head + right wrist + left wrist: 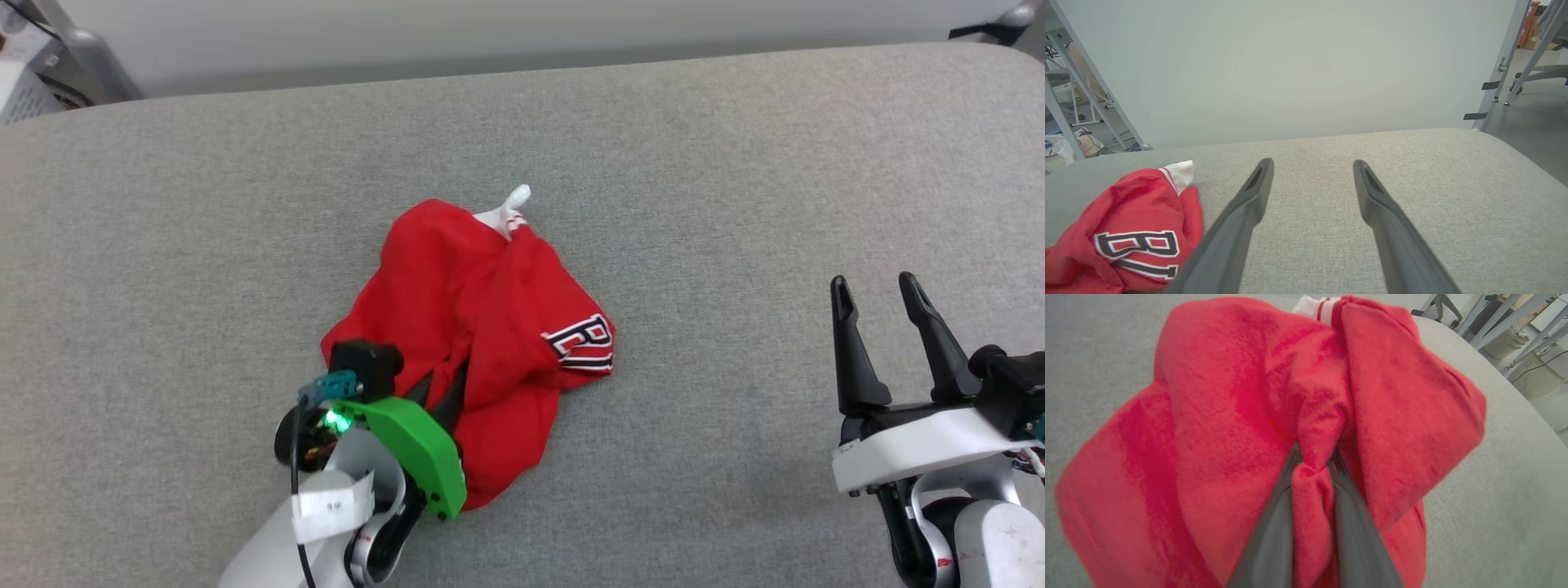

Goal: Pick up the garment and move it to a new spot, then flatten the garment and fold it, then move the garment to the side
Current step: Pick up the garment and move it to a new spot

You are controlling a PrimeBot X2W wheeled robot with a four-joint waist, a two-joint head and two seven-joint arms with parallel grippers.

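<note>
The garment [473,327] is a crumpled red heap in the middle of the grey padded table [735,163], with a white sleeve tip poking up at its far end and part of the black print showing on its right side. My left gripper [445,388] is at the heap's near edge, shut on a fold of red cloth; in the left wrist view the garment [1249,416] bunches between the two dark fingers [1274,522]. My right gripper [878,294] stands open far to the right above bare table. In the right wrist view the garment [1126,237] lies at the lower left.
The table's far edge meets a pale wall [490,33]. Metal frame legs [1081,90] and clutter stand beyond the table's left side, and chair legs [1535,61] beyond its right. Bare grey surface spreads around the heap.
</note>
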